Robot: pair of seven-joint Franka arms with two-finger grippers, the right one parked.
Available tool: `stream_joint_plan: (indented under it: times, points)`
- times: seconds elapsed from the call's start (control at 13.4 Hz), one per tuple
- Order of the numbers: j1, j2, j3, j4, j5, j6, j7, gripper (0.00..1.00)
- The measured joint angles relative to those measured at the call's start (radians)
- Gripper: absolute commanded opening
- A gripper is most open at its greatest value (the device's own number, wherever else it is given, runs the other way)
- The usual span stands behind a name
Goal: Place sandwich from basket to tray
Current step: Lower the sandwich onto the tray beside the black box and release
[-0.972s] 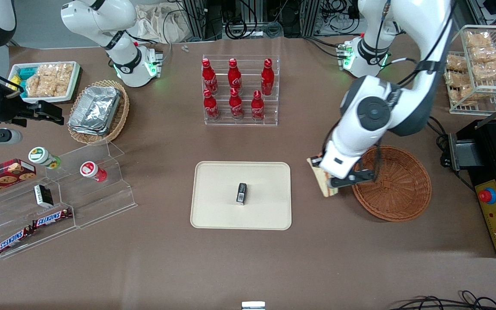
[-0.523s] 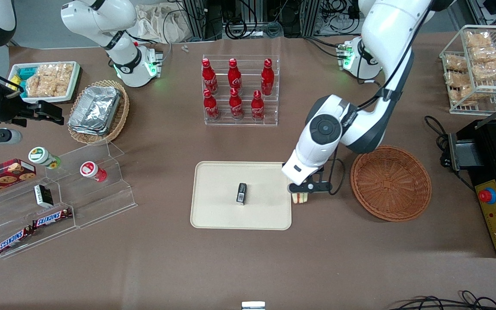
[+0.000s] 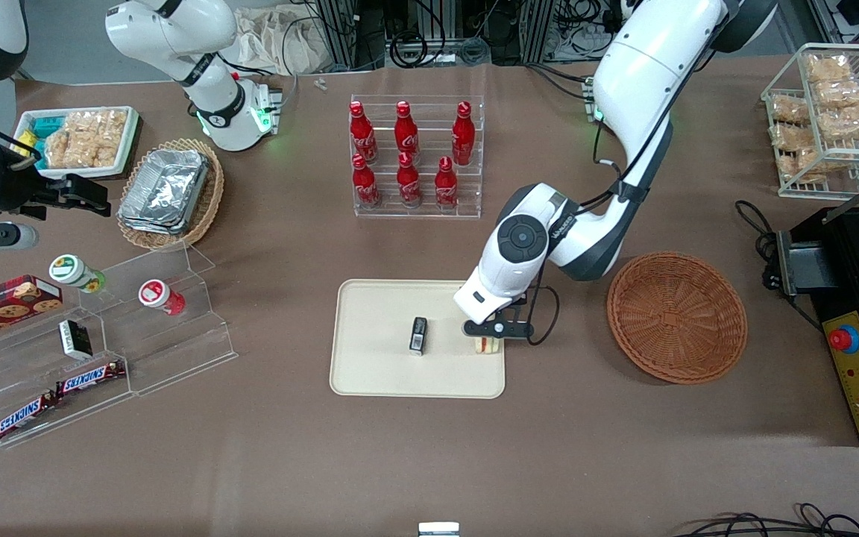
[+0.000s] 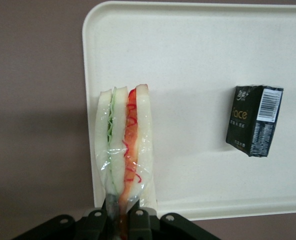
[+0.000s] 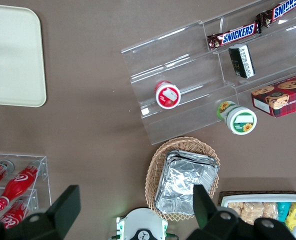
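Note:
My left gripper [image 3: 486, 331] is shut on the sandwich [image 3: 485, 345], a wrapped wedge with red and green filling, and holds it over the tray [image 3: 370, 373] at the tray's edge nearest the basket. In the left wrist view the sandwich [image 4: 124, 145] hangs edge-on between the fingers [image 4: 140, 220], over the cream tray [image 4: 188, 60]. The reddish-brown wicker basket [image 3: 677, 318] sits empty toward the working arm's end of the table.
A small black packet [image 3: 418, 335] [image 4: 253, 120] lies in the middle of the tray. A clear rack of red bottles [image 3: 414, 156] stands farther from the camera than the tray. Clear stepped shelves with snacks [image 3: 94, 343] and a tan basket of foil trays [image 3: 168, 192] lie toward the parked arm's end.
My gripper has carried the sandwich from beside the basket sideways across the table to over the tray's edge. The basket and black packet have not moved.

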Motion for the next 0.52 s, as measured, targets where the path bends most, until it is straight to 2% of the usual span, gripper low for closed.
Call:
stream_joint_plan:
  times: [0.15,0.3,0.52]
  points:
    - [0.000,0.017,-0.001,0.003,0.000,0.002,0.000,0.75]
    - [0.000,0.027,-0.001,0.003,0.000,0.002,0.000,0.97]
    - [0.000,0.031,-0.001,0.003,0.000,0.002,0.000,0.98]
